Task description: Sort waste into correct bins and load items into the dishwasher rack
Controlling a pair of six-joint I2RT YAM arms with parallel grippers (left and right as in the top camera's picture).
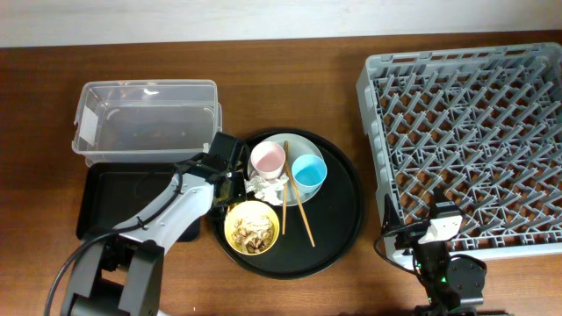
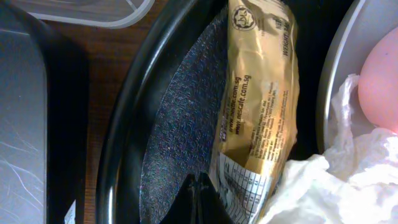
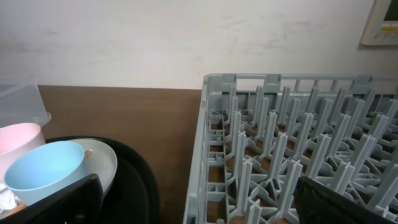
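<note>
Risks: the small gold-brown foil wrapper (image 2: 258,93) is lying flat on the large round black tray (image 2: 124,143), and its lower end is touched by the crumpled white paper napkin (image 2: 348,186). A pinch taken there is judged likely to catch the napkin too, so two kinds of waste could be carried off together. A flat sachet could also be lost from a shallow pinch, or be pushed along the tray floor instead of lifted. The small pink cup (image 2: 382,81) and the pale grey-white round plate (image 2: 336,74) are just beside it and could be knocked by a sideways swing. A wrong drop is also possible, since the clear plastic rectangular box (image 1: 145,118) and the shallow black rectangular tray (image 1: 114,197) are set next to each other.

Left fingers (image 2: 196,199): only a dark tip is seen at the bottom edge of the wrist view, against the wrapper's lower end. They are shut, but it cannot be told whether anything is held.

Right fingers (image 3: 62,199): spread wide with nothing between them, raised beside the large grey plastic lattice dishwasher rack (image 3: 280,155). No items are loaded yet.
</note>
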